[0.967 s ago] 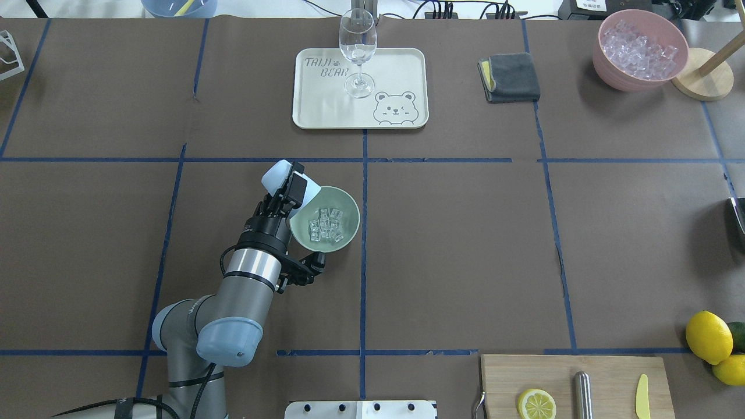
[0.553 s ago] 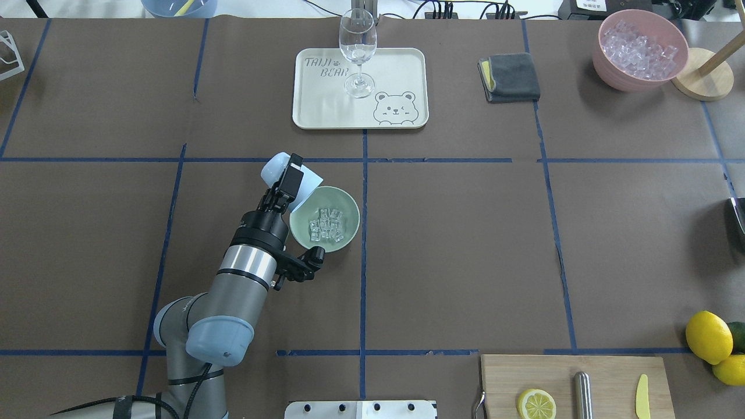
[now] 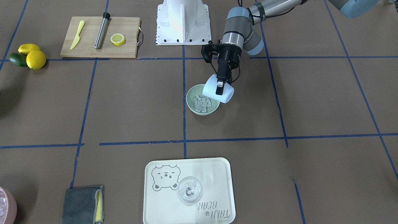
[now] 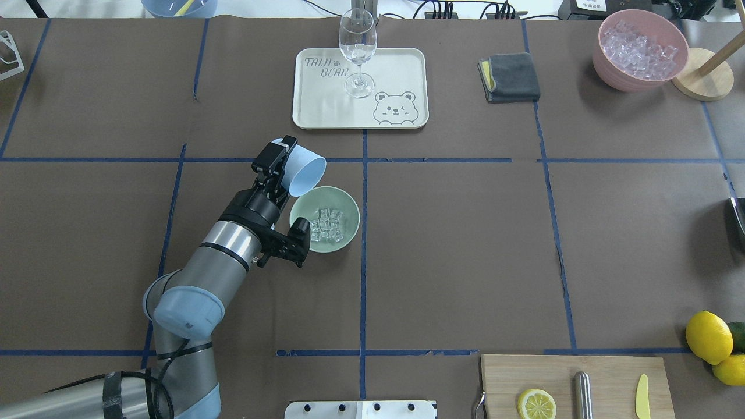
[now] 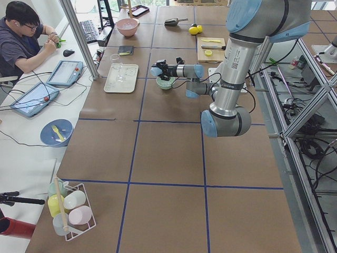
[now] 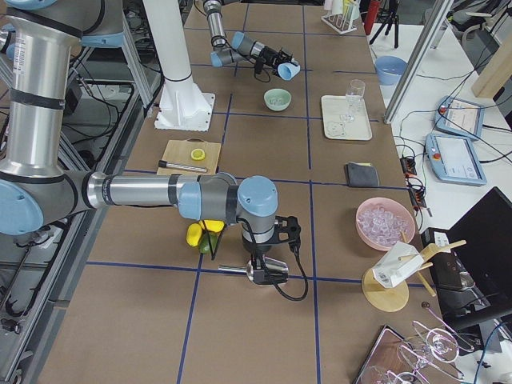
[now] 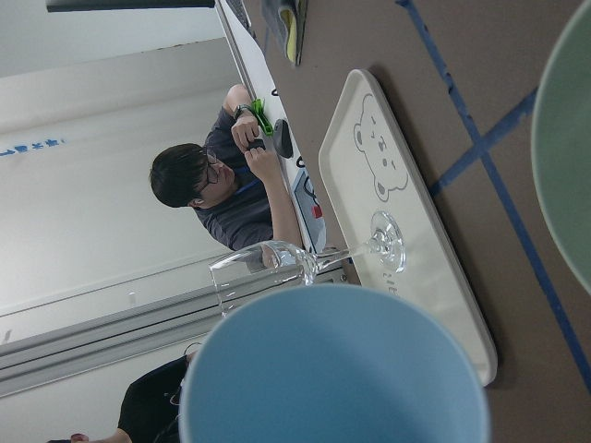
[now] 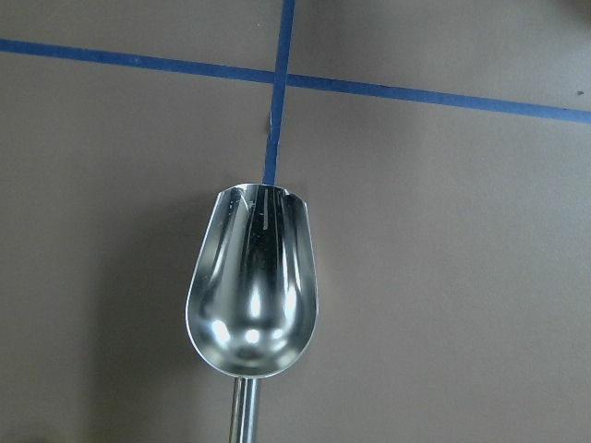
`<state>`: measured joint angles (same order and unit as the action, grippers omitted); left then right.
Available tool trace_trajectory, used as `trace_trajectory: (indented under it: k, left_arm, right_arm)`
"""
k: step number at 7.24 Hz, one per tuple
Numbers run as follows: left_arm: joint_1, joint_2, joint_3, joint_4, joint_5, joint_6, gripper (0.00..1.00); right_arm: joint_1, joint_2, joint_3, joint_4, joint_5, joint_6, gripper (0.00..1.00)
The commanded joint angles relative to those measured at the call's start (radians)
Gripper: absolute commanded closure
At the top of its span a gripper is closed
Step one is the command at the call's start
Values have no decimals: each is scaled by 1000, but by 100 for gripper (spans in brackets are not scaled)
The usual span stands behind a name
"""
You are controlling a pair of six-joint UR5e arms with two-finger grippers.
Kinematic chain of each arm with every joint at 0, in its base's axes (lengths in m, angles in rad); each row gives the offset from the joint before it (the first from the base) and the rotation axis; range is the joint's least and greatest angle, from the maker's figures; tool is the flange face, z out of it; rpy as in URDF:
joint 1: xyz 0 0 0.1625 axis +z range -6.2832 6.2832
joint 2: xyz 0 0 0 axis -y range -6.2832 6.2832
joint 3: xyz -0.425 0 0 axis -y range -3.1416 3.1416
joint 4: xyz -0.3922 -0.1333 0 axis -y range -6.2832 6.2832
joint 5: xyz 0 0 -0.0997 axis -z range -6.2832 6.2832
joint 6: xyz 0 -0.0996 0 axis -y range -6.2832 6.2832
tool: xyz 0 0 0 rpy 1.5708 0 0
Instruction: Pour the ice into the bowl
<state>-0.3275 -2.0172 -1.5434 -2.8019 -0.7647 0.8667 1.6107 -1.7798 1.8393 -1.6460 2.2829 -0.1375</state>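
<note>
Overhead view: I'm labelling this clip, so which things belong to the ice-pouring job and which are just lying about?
In the job: ice, bowl, light blue cup, left gripper holding the cup.
Lying about: wine glass, tray, grey cloth, pink container of ice, cutting board, lemon slice, whole lemons.

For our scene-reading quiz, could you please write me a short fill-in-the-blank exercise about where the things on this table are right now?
1. The left gripper is shut on a tilted light blue ____.
2. The ice lies inside the mint-green ____.
3. The wine glass stands on the bear-printed ____.
4. The lemon slice rests on the wooden ____.

Missing words, in order: cup; bowl; tray; cutting board.
</note>
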Motion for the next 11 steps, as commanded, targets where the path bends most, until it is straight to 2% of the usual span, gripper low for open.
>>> trace_trajectory:
  k: [1,3,5,7,9,11]
  left_arm:
    - [-130,34,-4,-2,-228,-141,100]
    - [-174,93,-18,-2,-271,-302,100]
    - [-230,179,-44,-2,-417,-689,100]
    - [-251,309,-116,-5,-436,-988,100]
    - [-251,391,-127,-10,-432,-1336,100]
    - [-251,486,-126,-37,-421,-1566,100]
  right_arm:
    - [3,0,0,0,1,-7,0]
    - [5,0,0,0,0,-5,0]
    - [5,0,-11,2,0,-8,0]
    - [5,-1,-21,2,1,-13,0]
    - [5,0,-23,2,1,-13,0]
    - [5,-1,-22,2,10,-5,0]
